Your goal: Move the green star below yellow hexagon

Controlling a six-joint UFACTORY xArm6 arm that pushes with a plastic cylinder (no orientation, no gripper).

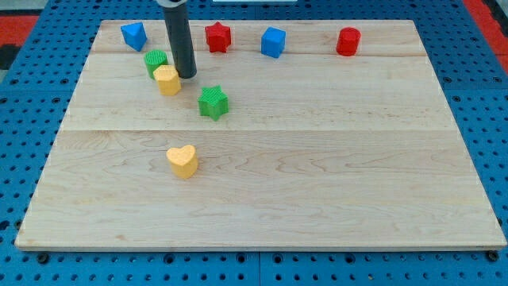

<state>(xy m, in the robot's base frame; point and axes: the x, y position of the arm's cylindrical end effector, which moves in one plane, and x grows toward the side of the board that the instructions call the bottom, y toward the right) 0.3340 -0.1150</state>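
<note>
The tip (188,75) is seen just right of the yellow hexagon (167,80); no pincer is fitted, so its state cannot be told. The green star (213,102) lies lower right of the hexagon on the worktop (317,175). If the star is swept carelessly, the hexagon or green block (155,61) could be knocked.

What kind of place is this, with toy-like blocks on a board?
Probably a robotics lab test bench. A pale wooden board lies on a blue perforated mounting table, small coloured plastic blocks such as the green star are scattered about, and my tip, a dark rod's end, rests beside the yellow hexagon.
</note>
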